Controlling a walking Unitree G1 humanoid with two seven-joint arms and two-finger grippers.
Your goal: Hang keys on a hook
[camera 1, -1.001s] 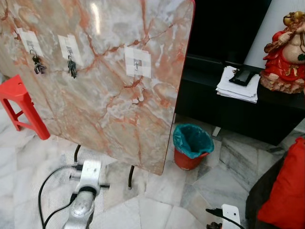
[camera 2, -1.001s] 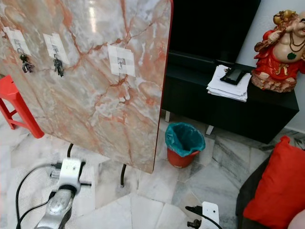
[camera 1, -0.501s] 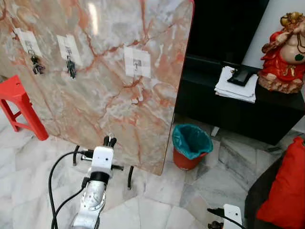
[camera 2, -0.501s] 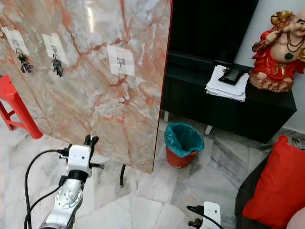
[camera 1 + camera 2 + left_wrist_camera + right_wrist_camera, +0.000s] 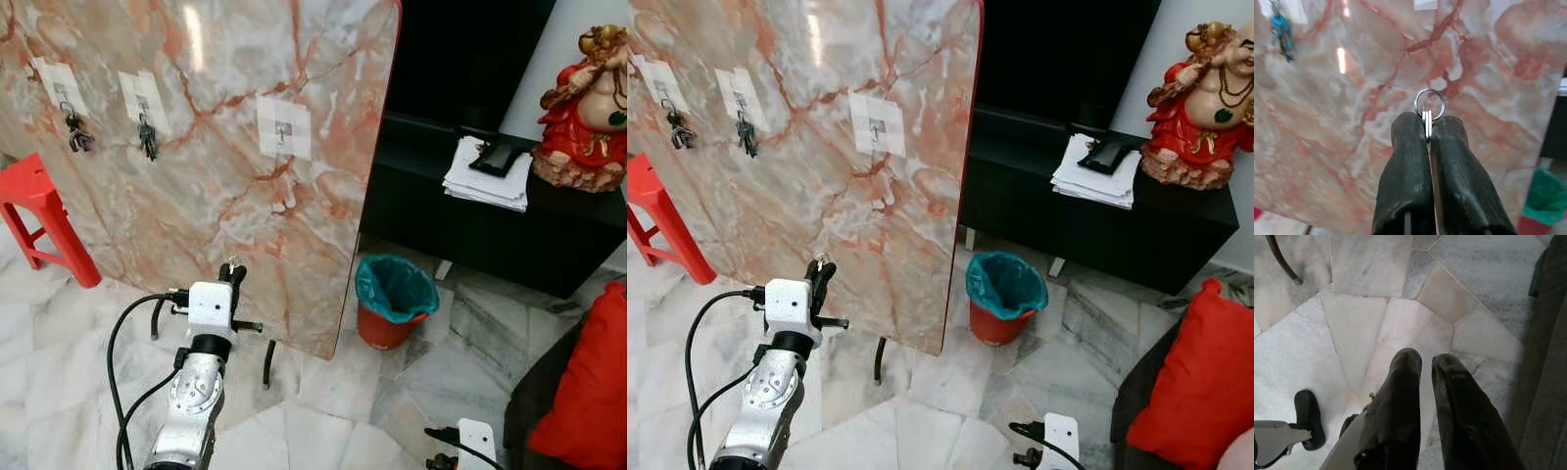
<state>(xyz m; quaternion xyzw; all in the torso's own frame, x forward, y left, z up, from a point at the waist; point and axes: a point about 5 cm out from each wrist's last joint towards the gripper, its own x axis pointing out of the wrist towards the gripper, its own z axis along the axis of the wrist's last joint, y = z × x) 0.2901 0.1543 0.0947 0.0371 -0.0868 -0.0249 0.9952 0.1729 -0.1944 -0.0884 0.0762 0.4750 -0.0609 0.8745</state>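
Left gripper [image 5: 1428,128] pinches the keys [image 5: 1426,123] between fingers pressed together, ring [image 5: 1429,104] standing clear above the tips, low before the marble board [image 5: 225,186]. Free hook [image 5: 282,130] sits well above it, open board between; two other hooks to the left carry key bunches [image 5: 147,137]. Board's right edge borders a dark cabinet [image 5: 470,220], bin [image 5: 394,299] beneath. Right gripper [image 5: 1425,363] hangs over floor tiles [image 5: 1371,323], fingers slightly parted, holding nothing.

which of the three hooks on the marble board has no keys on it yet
The rightmost hook, nearest the board's red edge. The left hook and middle hook each already carry a dark bunch of keys.
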